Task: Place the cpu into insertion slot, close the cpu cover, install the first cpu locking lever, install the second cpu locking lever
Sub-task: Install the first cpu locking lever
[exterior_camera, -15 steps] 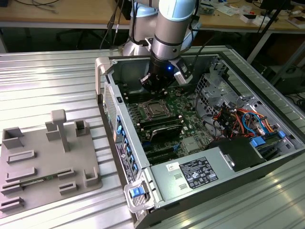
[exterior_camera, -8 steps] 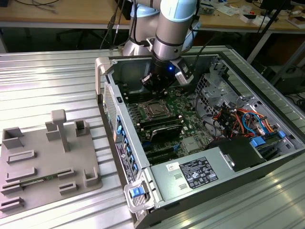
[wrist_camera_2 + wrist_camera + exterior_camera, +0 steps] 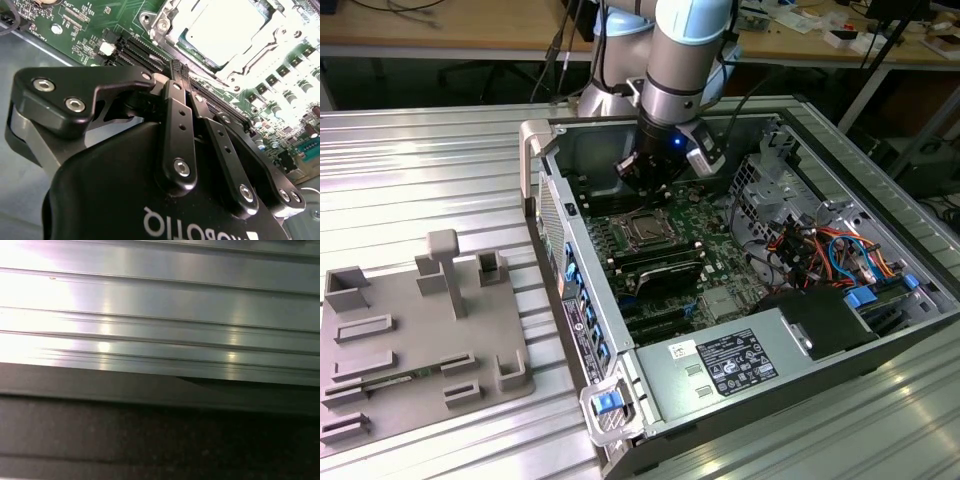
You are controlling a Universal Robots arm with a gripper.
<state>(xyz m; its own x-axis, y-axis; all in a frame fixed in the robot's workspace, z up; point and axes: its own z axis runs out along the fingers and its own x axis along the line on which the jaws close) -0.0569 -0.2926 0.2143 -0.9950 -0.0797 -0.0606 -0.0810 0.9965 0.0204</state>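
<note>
Already, in the exterior view, the cpu sits in the insertion slot on the green motherboard inside the open computer case. The gripper hangs just above and behind it, holding nothing.

Second wrist view: fingers pressed together, empty. The cpu lies just beyond the fingertips, bright silver, with the cpu cover apparently down around it, so placing looks done and probably the closing too. Whether either locking lever is latched, I cannot tell.

First wrist view: ribbed metal surface.
</note>
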